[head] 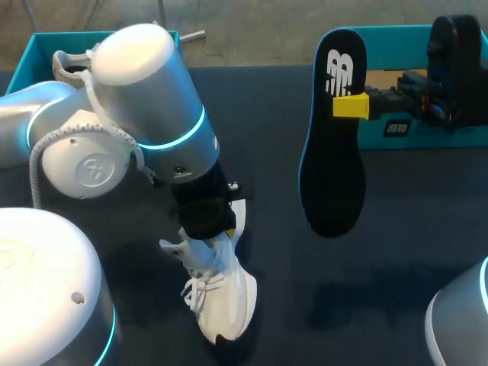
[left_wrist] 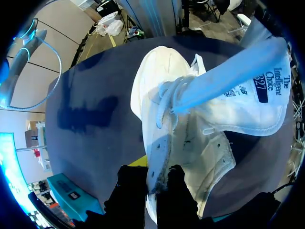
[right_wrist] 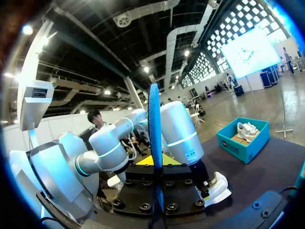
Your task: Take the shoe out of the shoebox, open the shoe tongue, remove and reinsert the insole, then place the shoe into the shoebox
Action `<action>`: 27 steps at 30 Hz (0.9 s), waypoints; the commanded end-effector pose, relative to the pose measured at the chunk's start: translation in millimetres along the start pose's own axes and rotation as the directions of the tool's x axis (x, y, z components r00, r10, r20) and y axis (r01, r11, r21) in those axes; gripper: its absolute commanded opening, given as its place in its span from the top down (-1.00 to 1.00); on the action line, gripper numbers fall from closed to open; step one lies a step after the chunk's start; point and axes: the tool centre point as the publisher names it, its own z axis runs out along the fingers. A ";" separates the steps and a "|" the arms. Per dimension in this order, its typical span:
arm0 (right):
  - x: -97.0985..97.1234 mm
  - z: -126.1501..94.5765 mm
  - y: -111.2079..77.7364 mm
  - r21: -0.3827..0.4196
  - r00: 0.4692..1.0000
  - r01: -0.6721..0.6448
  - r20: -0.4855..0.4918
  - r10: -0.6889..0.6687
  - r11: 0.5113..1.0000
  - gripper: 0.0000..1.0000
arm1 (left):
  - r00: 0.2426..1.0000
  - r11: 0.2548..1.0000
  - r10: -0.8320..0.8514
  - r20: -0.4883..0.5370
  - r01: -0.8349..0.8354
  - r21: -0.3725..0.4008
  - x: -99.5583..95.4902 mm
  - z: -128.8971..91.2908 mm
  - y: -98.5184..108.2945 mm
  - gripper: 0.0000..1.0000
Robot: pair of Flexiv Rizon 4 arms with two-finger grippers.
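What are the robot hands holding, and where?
The right gripper pinches the insole at its side edge near the logo. The left gripper pinches the shoe by its rim near the heel.

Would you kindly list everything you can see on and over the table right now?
white shoe: 1, white, near middle of the table, its collar in the left tool.
insole: 1, black with a blue edge, held up over the table by the right tool.
far-right box: 1, teal, far right of the table, behind the right tool.
far-left box: 1, teal, far left corner.
second shoe: 1, white, inside the far-left box.
table: 1, dark.
left tool: 1, black fingers, shut on the white shoe.
right tool: 1, yellow-tipped, shut on the insole.
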 end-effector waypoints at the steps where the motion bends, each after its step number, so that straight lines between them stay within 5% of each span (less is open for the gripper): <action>1: -2.5 2.9 0.7 0.003 1.000 -0.002 -0.001 0.002 1.000 1.00 | 1.000 1.000 0.000 -0.013 0.000 0.004 -8.4 12.3 -0.1 1.00; 27: -2.5 2.9 0.7 0.003 1.000 -0.002 -0.001 0.002 1.000 1.00 | 0.998 0.999 -0.003 -0.060 0.006 0.048 -19.2 48.3 5.0 1.00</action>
